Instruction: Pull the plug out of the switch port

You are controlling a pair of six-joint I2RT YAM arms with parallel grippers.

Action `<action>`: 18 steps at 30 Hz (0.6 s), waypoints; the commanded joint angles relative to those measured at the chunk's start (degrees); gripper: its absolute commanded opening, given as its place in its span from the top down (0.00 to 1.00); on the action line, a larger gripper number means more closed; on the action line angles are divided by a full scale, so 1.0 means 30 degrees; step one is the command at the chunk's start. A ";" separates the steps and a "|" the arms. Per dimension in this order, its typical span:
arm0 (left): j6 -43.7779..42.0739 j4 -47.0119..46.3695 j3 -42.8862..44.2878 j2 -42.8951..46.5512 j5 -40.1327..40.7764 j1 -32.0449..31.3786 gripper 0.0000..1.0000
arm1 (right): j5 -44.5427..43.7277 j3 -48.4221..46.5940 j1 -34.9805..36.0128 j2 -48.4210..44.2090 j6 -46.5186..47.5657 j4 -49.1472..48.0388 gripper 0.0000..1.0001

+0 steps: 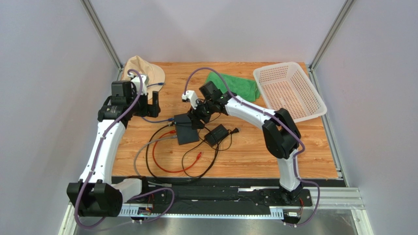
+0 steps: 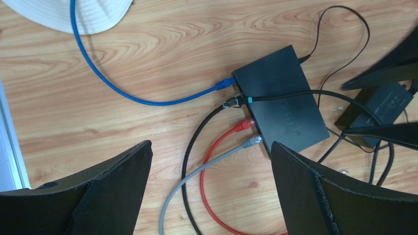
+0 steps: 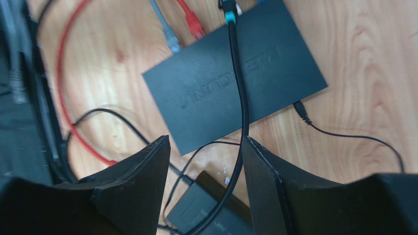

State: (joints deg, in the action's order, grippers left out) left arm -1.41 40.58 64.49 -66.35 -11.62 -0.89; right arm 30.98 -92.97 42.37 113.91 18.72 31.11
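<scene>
The switch (image 1: 186,130) (image 2: 287,100) (image 3: 235,73) is a flat black box lying mid-table. Along its port edge sit a blue plug (image 2: 224,84), a black plug with a teal band (image 2: 234,102) (image 3: 228,15), a red plug (image 2: 244,126) and a grey plug (image 2: 252,142). I cannot tell which are seated. The teal-banded plug's black cable (image 3: 241,98) runs over the switch top and passes loosely between the fingers of my right gripper (image 3: 205,142) (image 1: 198,116), which is open just above the switch's far end. My left gripper (image 2: 211,147) (image 1: 148,105) hangs open, empty, left of the switch.
A black power adapter (image 1: 216,134) (image 3: 211,210) lies right of the switch among loose black cables. A beige cap (image 1: 142,68) is at the back left, a green cloth (image 1: 233,84) behind the right arm, a white basket (image 1: 289,90) at the back right.
</scene>
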 commanded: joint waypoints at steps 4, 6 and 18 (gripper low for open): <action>0.0499 0.0537 -0.0167 0.3042 0.0796 0.0793 0.01 | -0.3381 -0.1061 0.1167 0.2577 0.0937 -0.0906 0.43; 0.0499 0.0420 -0.0430 0.3335 0.0448 0.0793 0.01 | -0.3996 -0.1032 0.1286 0.2723 0.1054 -0.1170 0.47; 0.0587 0.0157 -0.0754 0.3045 -0.1108 0.0793 0.05 | -0.5695 0.1573 0.1229 -0.0084 0.1115 -0.1846 1.00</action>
State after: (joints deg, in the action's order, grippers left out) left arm 0.32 42.22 61.95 -57.01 -13.15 1.32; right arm 17.37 -90.17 46.02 119.68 21.56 27.14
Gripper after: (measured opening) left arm 0.959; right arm 0.052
